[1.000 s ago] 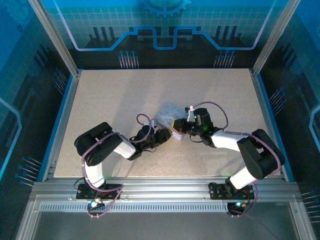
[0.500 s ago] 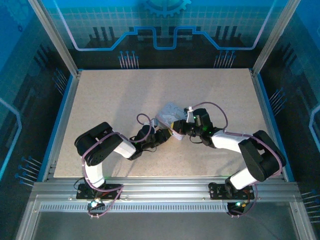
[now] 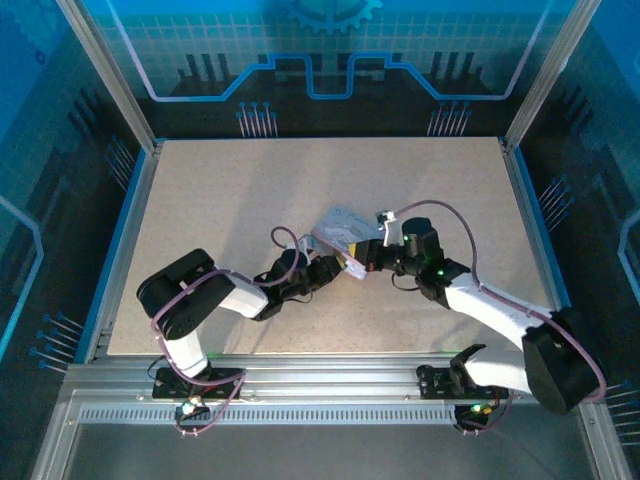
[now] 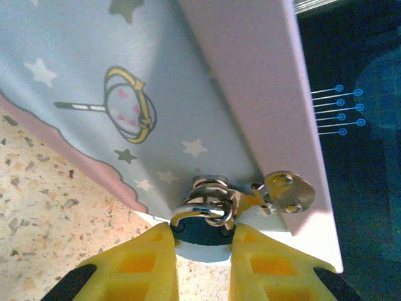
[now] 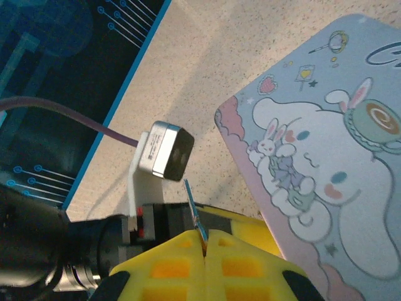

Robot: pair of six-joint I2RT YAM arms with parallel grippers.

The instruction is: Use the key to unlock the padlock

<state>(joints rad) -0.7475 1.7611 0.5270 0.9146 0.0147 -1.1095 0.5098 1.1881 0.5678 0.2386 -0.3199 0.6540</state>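
The left tool (image 4: 202, 232) is clamping the padlock (image 4: 200, 243) by its dark body, and the shackle (image 4: 202, 212) is looping through the hasp (image 4: 212, 186) of the tin (image 4: 188, 94) at 12 o'clock. The right tool (image 5: 205, 238), fingers together, is pinching the key (image 5: 195, 214), which is pointing toward 11 o'clock. Overhead, it is sitting at 3 o'clock, just beside the left tool, over the surface (image 3: 220, 200). Both grasps are looking done, while inserting and turning the key are remaining

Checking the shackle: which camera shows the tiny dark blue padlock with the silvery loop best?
Left wrist: the tiny dark blue padlock sits close up in the left gripper, silvery shackle sharp. Top external leaves it too small to make out; right wrist faces the cartoon lid of the lavender-blue tin.
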